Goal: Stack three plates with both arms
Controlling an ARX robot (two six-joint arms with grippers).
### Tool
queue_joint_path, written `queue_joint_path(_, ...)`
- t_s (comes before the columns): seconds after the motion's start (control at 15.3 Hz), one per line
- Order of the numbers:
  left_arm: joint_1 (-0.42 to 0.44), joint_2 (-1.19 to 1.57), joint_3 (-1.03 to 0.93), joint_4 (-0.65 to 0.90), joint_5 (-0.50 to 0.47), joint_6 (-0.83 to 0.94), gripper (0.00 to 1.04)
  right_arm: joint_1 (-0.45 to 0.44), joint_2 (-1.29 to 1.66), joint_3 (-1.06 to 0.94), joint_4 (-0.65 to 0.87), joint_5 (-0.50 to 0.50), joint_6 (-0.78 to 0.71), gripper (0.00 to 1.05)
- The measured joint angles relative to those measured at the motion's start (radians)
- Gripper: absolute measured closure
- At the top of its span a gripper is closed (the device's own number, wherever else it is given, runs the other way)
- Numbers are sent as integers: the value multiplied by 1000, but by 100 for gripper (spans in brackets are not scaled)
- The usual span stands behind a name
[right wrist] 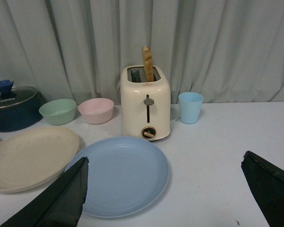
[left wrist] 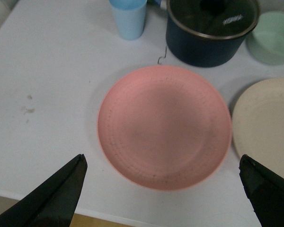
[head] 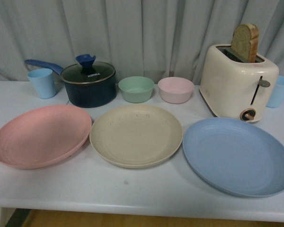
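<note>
Left gripper [left wrist: 162, 160] and right gripper [right wrist: 165, 158] gape wide, empty; pink plate [head: 40, 135] lies just left of the beige plate [head: 136, 135], blue plate [head: 236, 156] just right; best hook a finger under each rim

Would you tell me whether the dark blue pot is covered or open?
Covered: a round glass lid with a blue knob sits flat on the dark blue pot.
</note>
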Motion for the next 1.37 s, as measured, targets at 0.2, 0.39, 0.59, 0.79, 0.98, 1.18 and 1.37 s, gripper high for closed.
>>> queue_joint_path(0.2, 28, 280, 164, 32, 34, -1, 7, 0, 0, 0, 0, 0, 0, 6)
queue_joint_path(0.39, 53, 441, 230, 64, 52, -12, 7, 0, 0, 0, 0, 0, 0, 6)
queue_joint_path(0.59, 101, 555, 255, 121, 53, -3, 7, 0, 0, 0, 0, 0, 0, 6)
queue_joint_path(0.79, 151, 629, 262, 196, 63, 0, 7, 0, 0, 0, 0, 0, 0, 6)
queue_joint_path(0.98, 173, 702, 261, 245, 71, 1, 7, 0, 0, 0, 0, 0, 0, 6)
queue_joint_path(1.18, 177, 738, 258, 266, 74, 0, 7, 0, 0, 0, 0, 0, 0, 6)
queue_joint_path(1.37, 177, 756, 258, 275, 78, 0, 7, 0, 0, 0, 0, 0, 0, 6)
